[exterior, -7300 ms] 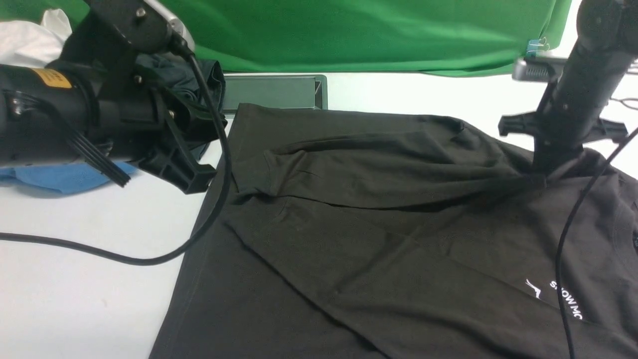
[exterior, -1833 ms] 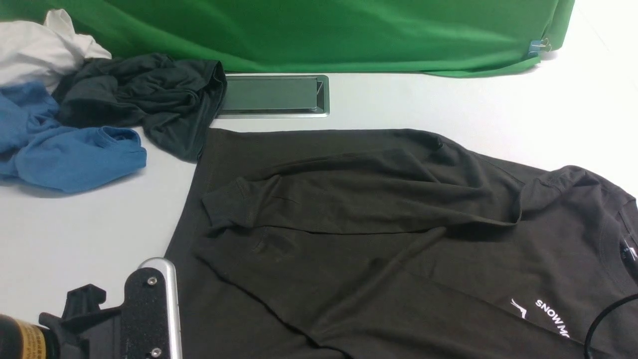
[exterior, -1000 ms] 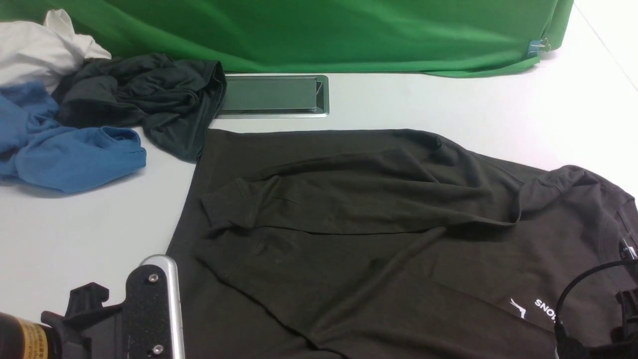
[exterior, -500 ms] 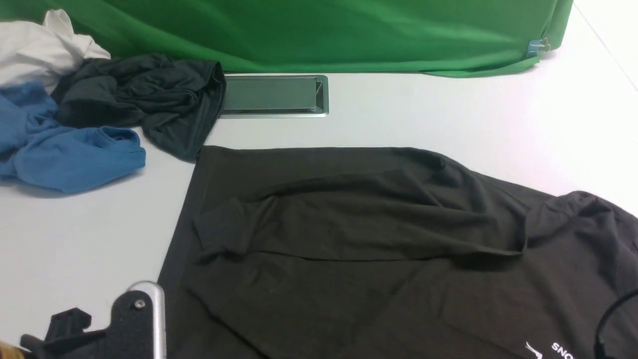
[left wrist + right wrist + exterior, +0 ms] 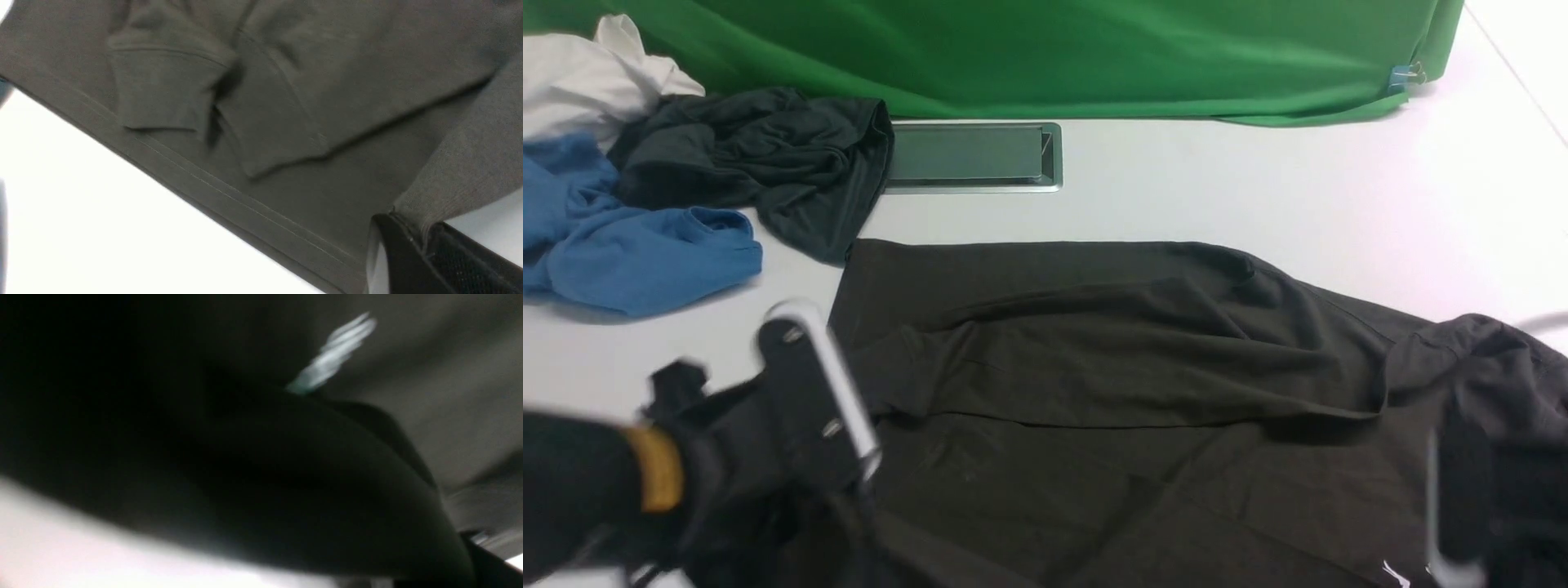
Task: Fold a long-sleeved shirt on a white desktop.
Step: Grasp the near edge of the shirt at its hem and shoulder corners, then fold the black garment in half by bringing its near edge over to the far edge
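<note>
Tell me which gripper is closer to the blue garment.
Left. The left gripper grips the hem of the long-sleeved shirt, just in front of the blue garment; the right gripper is far across, at the logo end.

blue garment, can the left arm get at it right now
Probably not yet: the left gripper is shut on the shirt. The desktop toward the blue garment looks free, so it would have to let go first.
</note>
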`<action>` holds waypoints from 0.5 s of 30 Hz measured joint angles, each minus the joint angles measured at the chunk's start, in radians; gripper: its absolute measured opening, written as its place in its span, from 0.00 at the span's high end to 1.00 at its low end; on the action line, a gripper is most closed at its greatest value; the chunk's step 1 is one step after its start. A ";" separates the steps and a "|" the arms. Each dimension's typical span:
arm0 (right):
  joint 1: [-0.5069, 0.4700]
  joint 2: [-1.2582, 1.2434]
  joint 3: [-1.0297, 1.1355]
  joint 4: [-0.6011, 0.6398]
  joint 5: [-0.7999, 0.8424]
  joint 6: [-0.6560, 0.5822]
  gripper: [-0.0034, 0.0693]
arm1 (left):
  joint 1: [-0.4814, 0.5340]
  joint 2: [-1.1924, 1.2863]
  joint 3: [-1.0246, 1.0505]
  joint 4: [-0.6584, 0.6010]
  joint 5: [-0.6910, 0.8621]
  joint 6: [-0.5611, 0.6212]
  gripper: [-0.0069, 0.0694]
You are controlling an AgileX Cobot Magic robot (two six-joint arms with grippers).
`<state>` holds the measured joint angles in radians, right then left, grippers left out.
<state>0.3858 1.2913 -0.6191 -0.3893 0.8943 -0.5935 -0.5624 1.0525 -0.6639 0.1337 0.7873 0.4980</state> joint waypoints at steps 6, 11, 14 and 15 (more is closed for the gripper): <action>-0.143 0.176 -0.120 -0.002 -0.093 0.025 0.87 | 0.097 0.175 -0.068 0.021 -0.055 -0.044 0.87; -0.205 0.227 -0.213 -0.002 -0.137 0.026 0.87 | 0.198 0.265 -0.101 0.022 -0.123 -0.044 0.87; -0.249 0.245 -0.305 0.016 -0.146 0.026 0.87 | 0.252 0.323 -0.134 0.023 -0.227 -0.031 0.87; -0.256 0.247 -0.318 0.022 -0.146 0.026 0.87 | 0.264 0.340 -0.149 0.024 -0.241 -0.023 0.87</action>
<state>0.1300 1.5381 -0.9373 -0.3669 0.7482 -0.5675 -0.2987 1.3921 -0.8127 0.1580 0.5459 0.4755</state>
